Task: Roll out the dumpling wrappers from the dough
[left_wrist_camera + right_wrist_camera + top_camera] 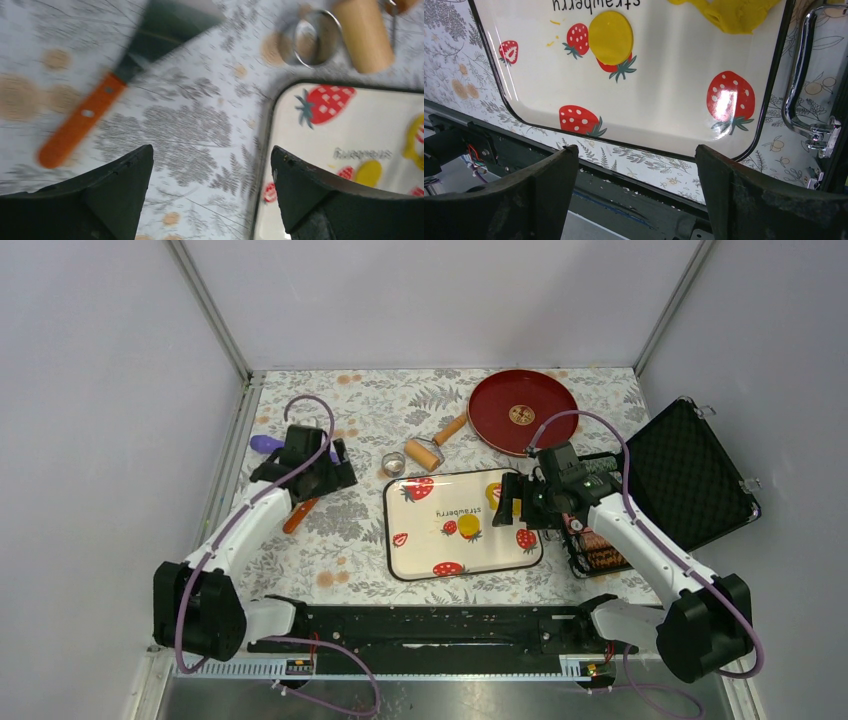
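A cream strawberry-print tray (pixel 500 562) lies mid-table. On it a flat round yellow dumpling wrapper (pixel 468 527) (pixel 610 37) (pixel 368 172) partly covers a printed strawberry. The irregular yellow dough (pixel 494 494) (pixel 734 12) sits at the tray's far right side, just in front of my right gripper (pixel 515 500) (pixel 636 155). That gripper hovers over the tray's right end, open and holding nothing. My left gripper (pixel 338 465) (pixel 212 165) stands open over the tablecloth, left of the tray, nothing between its fingers. A wooden rolling pin (pixel 432 448) (pixel 362 32) lies beyond the tray.
A metal ring cutter (pixel 394 463) (pixel 312 37) sits by the rolling pin. An orange-handled scraper (pixel 300 515) (pixel 75 125) lies under the left arm. A red plate (pixel 522 410) is at the back. An open black case (pixel 690 475) with a chrome handle (pixel 804 85) stands right of the tray.
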Robot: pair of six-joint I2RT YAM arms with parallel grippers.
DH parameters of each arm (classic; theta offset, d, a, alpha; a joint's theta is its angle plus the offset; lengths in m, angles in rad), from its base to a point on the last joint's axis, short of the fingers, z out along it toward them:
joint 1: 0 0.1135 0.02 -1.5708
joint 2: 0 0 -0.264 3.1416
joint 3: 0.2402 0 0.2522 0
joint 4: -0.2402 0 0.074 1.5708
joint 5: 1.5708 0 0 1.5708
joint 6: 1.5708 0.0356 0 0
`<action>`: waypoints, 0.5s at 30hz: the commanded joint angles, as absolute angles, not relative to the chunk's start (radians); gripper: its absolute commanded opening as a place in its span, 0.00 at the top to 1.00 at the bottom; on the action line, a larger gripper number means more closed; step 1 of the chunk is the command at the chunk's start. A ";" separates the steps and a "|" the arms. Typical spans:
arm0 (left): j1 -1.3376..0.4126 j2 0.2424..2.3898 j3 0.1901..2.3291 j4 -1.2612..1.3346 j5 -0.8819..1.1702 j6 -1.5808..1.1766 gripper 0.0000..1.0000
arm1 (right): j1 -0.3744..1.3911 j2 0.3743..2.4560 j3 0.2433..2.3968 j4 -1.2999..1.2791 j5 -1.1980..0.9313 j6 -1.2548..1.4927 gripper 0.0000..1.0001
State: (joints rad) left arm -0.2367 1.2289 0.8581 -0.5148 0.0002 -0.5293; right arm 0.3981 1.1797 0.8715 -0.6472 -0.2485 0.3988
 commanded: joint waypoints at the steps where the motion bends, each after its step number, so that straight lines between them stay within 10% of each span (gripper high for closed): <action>1: -0.207 1.308 1.005 -0.714 -0.267 -0.392 0.13 | 0.390 1.148 0.855 -0.657 -0.263 0.385 0.06; 15: -0.053 1.708 1.177 -0.844 -0.241 -0.269 0.13 | 0.385 1.152 0.844 -0.654 -0.288 0.394 0.05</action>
